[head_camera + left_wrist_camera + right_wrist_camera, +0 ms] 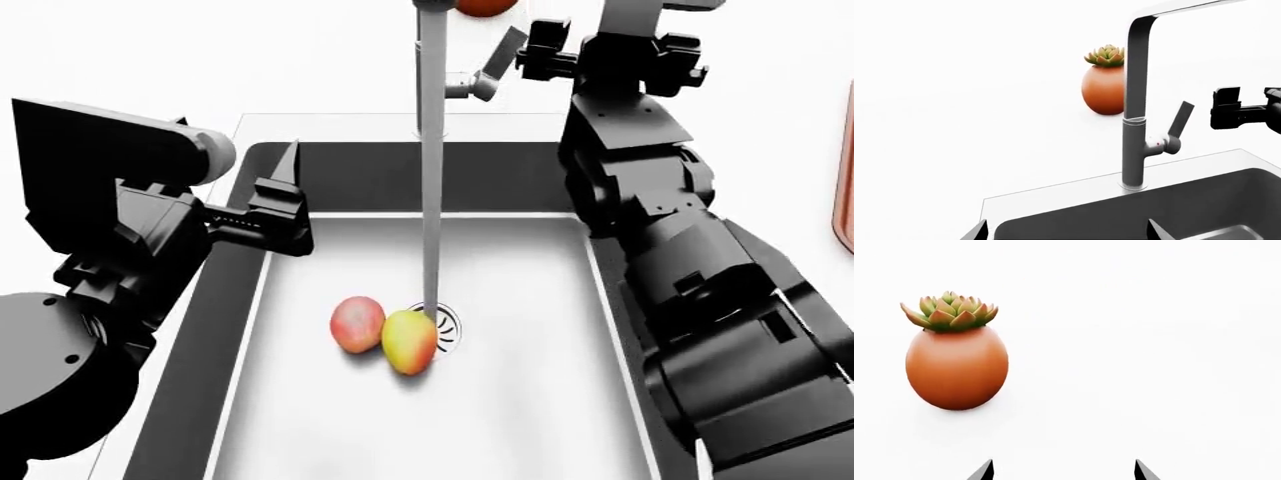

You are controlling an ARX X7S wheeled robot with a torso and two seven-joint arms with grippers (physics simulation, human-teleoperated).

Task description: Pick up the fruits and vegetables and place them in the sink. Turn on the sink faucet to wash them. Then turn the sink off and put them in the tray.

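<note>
The apple [355, 324] and mango [410, 341] lie touching on the sink [561, 330] floor beside the drain [441, 322]. Your right gripper [545, 48], jaws apart and empty, sits just beside the raised faucet lever [502, 55]; the left gripper [284, 205] hangs open over the basin. I judge the faucet step is in hand: your next move calls for nudging that lever.

White countertop [954, 125] with a sunken sink [400, 180], faucet [1135, 130] and orange succulent pot [957, 367].

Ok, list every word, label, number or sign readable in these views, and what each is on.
No readable text in any view.
Faucet: only a small red dot at the lever base, no letters.
Fruits, sink, potted succulent, arms: unmarked.
</note>
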